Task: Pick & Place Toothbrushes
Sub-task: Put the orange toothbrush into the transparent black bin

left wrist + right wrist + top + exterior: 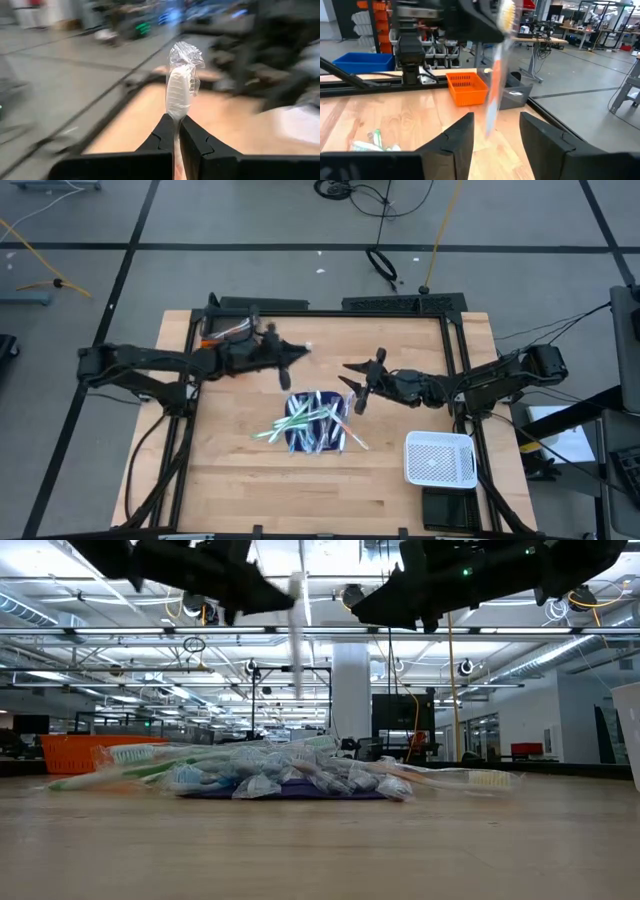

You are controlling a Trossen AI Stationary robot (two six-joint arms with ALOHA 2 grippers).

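Left gripper (300,350) is clamped on a wrapped toothbrush (179,87) held upright in front of the right gripper (352,387), whose fingers gape open, above the toothbrush pile (310,425) on the mat.

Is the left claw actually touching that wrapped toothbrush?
Touching: the left wrist view shows the left gripper shut on the wrapped toothbrush, both fingers pressing its handle.

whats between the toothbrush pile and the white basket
Bare wood tabletop in the high view: nothing lies between the toothbrush pile and the white basket.
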